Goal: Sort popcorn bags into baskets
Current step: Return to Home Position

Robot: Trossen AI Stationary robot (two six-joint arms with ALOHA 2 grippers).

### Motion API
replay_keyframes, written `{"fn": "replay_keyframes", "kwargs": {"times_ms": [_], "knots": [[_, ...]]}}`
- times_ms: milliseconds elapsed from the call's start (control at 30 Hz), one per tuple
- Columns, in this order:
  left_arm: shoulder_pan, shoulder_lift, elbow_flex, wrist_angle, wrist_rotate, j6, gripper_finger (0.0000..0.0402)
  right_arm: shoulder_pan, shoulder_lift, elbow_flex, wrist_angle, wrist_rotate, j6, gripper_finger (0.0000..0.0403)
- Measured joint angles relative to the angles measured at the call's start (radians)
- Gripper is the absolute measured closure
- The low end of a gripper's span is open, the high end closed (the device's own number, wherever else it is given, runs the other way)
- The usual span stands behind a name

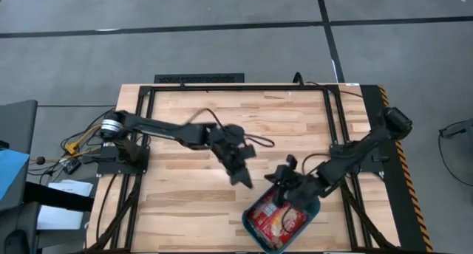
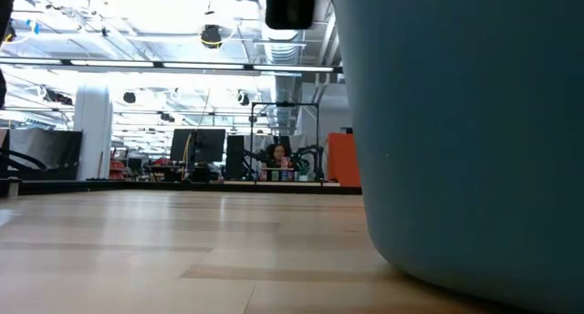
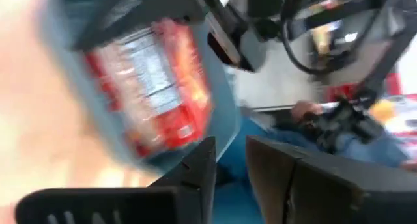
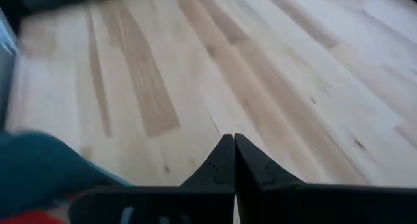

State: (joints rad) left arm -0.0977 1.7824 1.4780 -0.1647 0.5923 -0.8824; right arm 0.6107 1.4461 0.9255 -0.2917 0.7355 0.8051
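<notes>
The teal tub (image 1: 315,207) sits at the table's near edge, right of centre, and its wall fills the right of the low view (image 2: 465,131). Red popcorn packets (image 1: 277,221) lie flat inside it; the left wrist view shows them (image 3: 156,87) behind the tub wall (image 3: 225,116). My left gripper (image 1: 242,179) hovers left of the tub, open by a narrow gap (image 3: 231,160) and empty. My right gripper (image 1: 283,182) is at the tub's far-left rim, shut (image 4: 233,140), with teal plastic (image 4: 32,168) beside it. My right gripper is shut with nothing between its fingers. It stands over the tub's far-left rim (image 1: 275,189), and I cannot tell whether it touches the rim.
Bare wooden boards (image 1: 185,187) stretch left of the tub and toward the far edge (image 4: 260,55). A black frame rail (image 1: 332,121) and cables (image 1: 214,121) run along the table. The right arm (image 3: 339,113) shows beyond the tub in the left wrist view.
</notes>
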Motion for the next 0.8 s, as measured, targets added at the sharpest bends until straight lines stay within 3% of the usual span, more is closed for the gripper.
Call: {"fn": "replay_keyframes", "kwargs": {"times_ms": [200, 400, 533, 600, 733, 800], "knots": [[0.045, -0.193, -0.002, -0.268, -0.052, 0.167, 0.0351, -0.004, 0.07, 0.1, -0.004, -0.015, -0.129, 0.0365], [0.101, -0.429, 0.0, -0.27, -0.066, 0.273, 0.0358, -0.003, -0.041, 0.278, -0.085, -0.018, -0.527, 0.0356], [0.101, -0.555, 0.0, -0.281, -0.132, 0.467, 0.0358, 0.0, -0.136, 0.384, -0.207, -0.014, -0.722, 0.0362], [0.101, -0.612, 0.0, -0.292, -0.192, 0.58, 0.0358, -0.001, -0.182, 0.408, -0.241, -0.003, -0.75, 0.0367], [0.101, -0.698, 0.0, -0.291, -0.322, 0.638, 0.0358, -0.011, -0.271, 0.411, -0.264, -0.006, -0.739, 0.0377], [0.102, -0.727, 0.001, -0.301, -0.326, 0.715, 0.0358, -0.023, -0.307, 0.41, -0.346, -0.063, -0.759, 0.038]]}}
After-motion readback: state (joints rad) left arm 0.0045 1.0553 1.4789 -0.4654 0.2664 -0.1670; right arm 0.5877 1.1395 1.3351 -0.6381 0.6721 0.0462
